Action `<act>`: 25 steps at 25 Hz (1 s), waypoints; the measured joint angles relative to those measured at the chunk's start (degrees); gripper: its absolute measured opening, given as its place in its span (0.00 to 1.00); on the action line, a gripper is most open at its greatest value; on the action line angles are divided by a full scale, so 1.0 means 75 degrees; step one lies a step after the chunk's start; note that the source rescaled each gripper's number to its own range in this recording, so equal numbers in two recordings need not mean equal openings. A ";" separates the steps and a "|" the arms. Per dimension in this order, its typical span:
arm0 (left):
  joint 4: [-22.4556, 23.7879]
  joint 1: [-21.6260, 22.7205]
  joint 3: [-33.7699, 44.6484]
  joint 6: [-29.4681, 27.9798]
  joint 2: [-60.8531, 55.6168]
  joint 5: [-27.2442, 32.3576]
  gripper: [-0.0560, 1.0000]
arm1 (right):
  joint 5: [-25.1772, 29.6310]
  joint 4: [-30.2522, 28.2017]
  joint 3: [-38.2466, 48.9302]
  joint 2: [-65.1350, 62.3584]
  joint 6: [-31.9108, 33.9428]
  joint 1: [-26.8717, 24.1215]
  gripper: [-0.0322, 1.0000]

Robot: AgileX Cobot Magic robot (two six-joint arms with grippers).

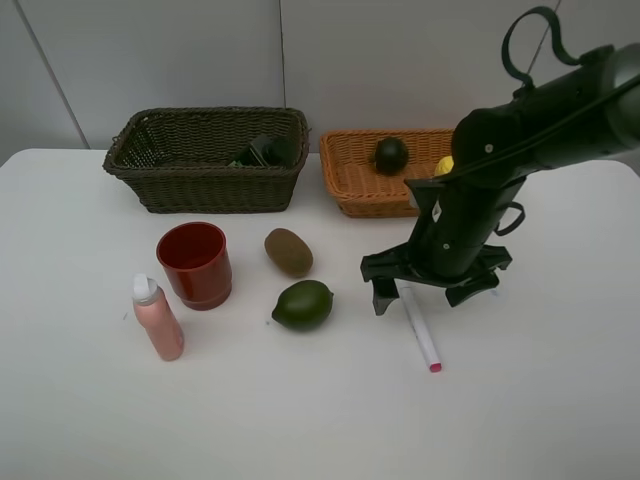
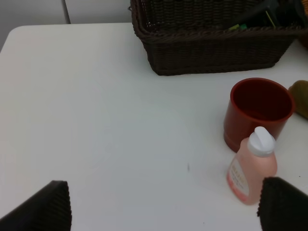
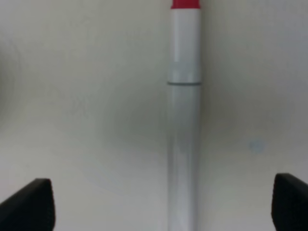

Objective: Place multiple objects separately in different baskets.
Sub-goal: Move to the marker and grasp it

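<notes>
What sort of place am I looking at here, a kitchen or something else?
Probably a robot test lab, not a kitchen: a bare white table against blank wall panels, a black robot arm over a white marker, and a kiwi and lime set out like props.

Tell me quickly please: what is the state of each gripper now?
Left gripper: open, holding nothing.
Right gripper: open, down over the white marker, not gripping it.
</notes>
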 joint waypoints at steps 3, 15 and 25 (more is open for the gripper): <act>0.0000 0.0000 0.0000 0.0000 0.0000 0.0000 1.00 | -0.0030 0.0000 0.0007 0.0000 0.0000 0.0000 0.98; 0.0000 0.0000 0.0000 0.0000 0.0000 0.0000 1.00 | -0.0263 -0.0007 0.0384 0.0305 -0.0016 0.0000 0.98; 0.0000 0.0000 0.0000 0.0000 0.0000 0.0000 1.00 | -0.0340 0.0000 0.0384 0.0380 -0.0057 0.0008 0.98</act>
